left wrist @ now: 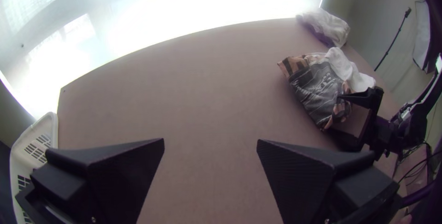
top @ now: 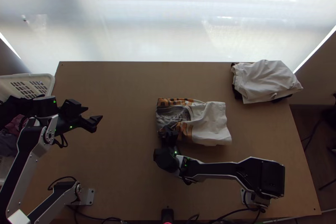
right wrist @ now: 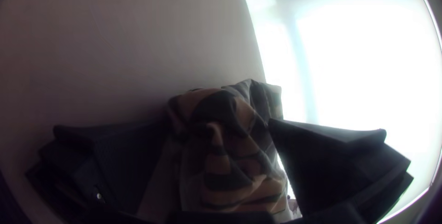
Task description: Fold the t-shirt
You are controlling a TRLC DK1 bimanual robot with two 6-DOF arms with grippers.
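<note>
At the worktop's [top: 117, 85] middle: the shirt [top: 195, 121], folded into a compact, roughly rectangular bundle, probably near its final shape.
Right hand [top: 169, 132]: at the shirt's 8 o'clock corner, its fingers apart with printed cloth between them, not pressed tight; likely placed there to tuck or straighten that edge.
Left hand [top: 94, 113]: toward 9 o'clock of the shirt and well apart from it, spread with nothing between its fingers; perhaps kept there to leave the other room.
Shirt's fabric: soft and creased, with grey and orange-brown print toward 9 o'clock and plain white toward 3; the loose corner could slip open if nudged.
Pale cloth [top: 266, 81]: at 2 o'clock, wrinkled and stacked over something dark, presumably where finished pieces go.
Basket [top: 46, 82]: between 9 and 10 o'clock, white, slotted plastic, with dark clothes [top: 14, 108], seemingly awaiting folding.
</note>
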